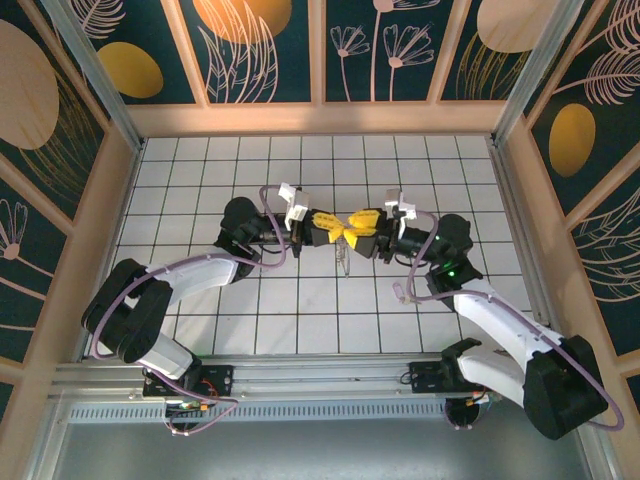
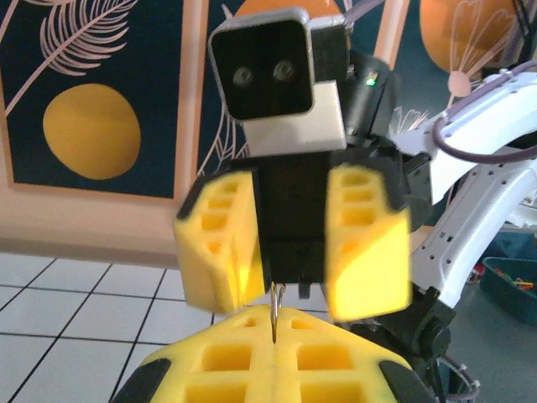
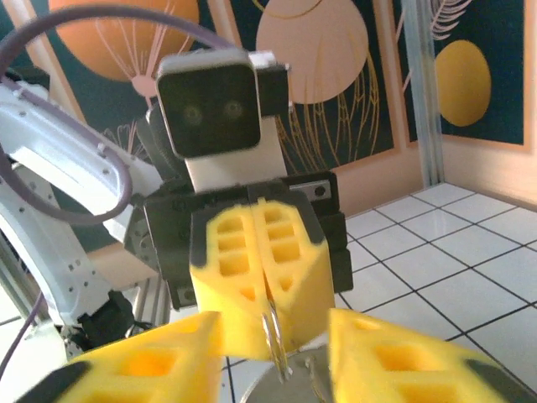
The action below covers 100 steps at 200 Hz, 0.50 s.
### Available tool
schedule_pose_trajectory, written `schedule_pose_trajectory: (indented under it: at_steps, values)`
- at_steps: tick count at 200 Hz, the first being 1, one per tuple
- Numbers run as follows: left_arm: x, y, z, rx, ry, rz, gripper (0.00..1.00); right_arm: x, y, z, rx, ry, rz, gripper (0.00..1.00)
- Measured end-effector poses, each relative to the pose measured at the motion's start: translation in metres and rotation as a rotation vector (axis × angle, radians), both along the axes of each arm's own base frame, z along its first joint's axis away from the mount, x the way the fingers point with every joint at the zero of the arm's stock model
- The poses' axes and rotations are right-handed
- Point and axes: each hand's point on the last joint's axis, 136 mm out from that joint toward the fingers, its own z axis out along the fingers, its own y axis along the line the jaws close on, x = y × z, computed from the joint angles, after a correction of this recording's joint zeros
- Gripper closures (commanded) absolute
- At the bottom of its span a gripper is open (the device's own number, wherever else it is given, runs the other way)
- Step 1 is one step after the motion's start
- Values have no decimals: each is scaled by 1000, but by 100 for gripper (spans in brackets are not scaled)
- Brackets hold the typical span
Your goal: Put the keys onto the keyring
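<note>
Mid-frame in the top view, both arms are meeting above the table (image 1: 300,320). The left gripper (image 1: 340,232) and right gripper (image 1: 362,224) are facing each other nose to nose. The left fingers (image 2: 243,357) are pressing together, pinching the thin metal keyring (image 2: 274,312) at their seam. In the right wrist view the left gripper (image 3: 262,294) is clamping the keyring (image 3: 272,334), which is hanging down from its tips. The right gripper (image 2: 294,243) is standing partly open, its fingers (image 3: 394,361) straddling the left tips and touching nothing. In the top view the keyring (image 1: 345,256) is dangling just below the meeting point. The key is showing too small to make out.
</note>
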Motion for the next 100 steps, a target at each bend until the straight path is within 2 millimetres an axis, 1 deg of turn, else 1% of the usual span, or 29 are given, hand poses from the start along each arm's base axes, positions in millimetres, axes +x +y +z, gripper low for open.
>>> schedule_pose_trajectory:
  at_steps: [25,44,55,74,84,100]
  values:
    - [7,4,-1,11,-20,79,100,2,-24,13,32,-18,-116,29]
    - [8,9,4,5,-63,126,100,3,-41,21,65,-20,-211,28]
    - [9,11,7,4,-90,155,100,8,-51,24,79,5,-282,28]
    - [10,15,10,5,-135,196,100,21,-65,18,83,72,-398,28]
    - [11,17,11,7,-157,217,100,28,-71,10,78,116,-453,28]
    - [13,20,11,16,-186,249,100,43,-83,-8,60,205,-552,28]
